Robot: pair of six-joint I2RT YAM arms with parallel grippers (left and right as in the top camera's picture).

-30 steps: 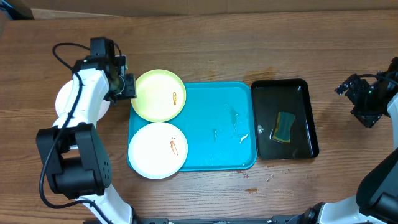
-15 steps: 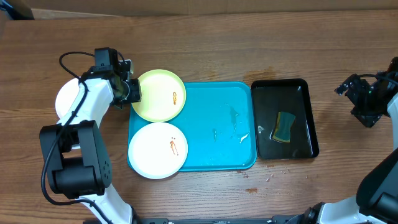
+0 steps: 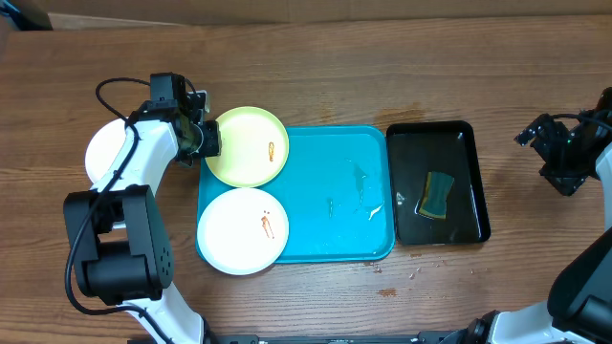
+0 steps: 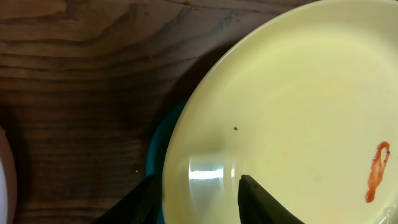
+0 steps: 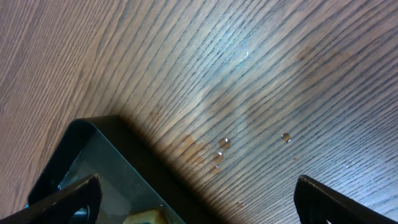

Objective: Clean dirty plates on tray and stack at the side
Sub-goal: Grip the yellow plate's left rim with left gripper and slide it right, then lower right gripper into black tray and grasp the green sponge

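Left arm: the left fingers [image 4: 260, 200] were apart and straddled the left rim of the pale yellow-green plate [image 3: 251, 145]. One finger sat outside the rim and the other over the plate's surface. Whether either finger touched the plate could not be determined.

The pale yellow-green plate lay on the upper-left corner of the blue tray [image 3: 335, 196], overhanging its top edge. An orange-brown smear [image 4: 377, 169] marked its right half, and a small dark speck lay nearer the middle.

A white plate [image 3: 243, 230] lay on the lower-left corner of the tray, just below the yellow-green one. It overhung the tray's left and bottom edges and carried a small orange smear right of centre.

A second white plate [image 3: 103, 153] lay on the desk [image 3: 316, 67] to the left of the tray, partly hidden under the left arm. Its condition could not be judged.

The bare part of the tray showed wet streaks.

Right arm: the right fingers [image 5: 348, 202] were wide apart, holding nothing, over the desk to the right of the black tray [image 3: 473, 182]. Water droplets lay on the wood beside that tray's corner. A green and yellow sponge [image 3: 439, 194] lay inside the black tray, which stood just beside the blue tray's right edge.
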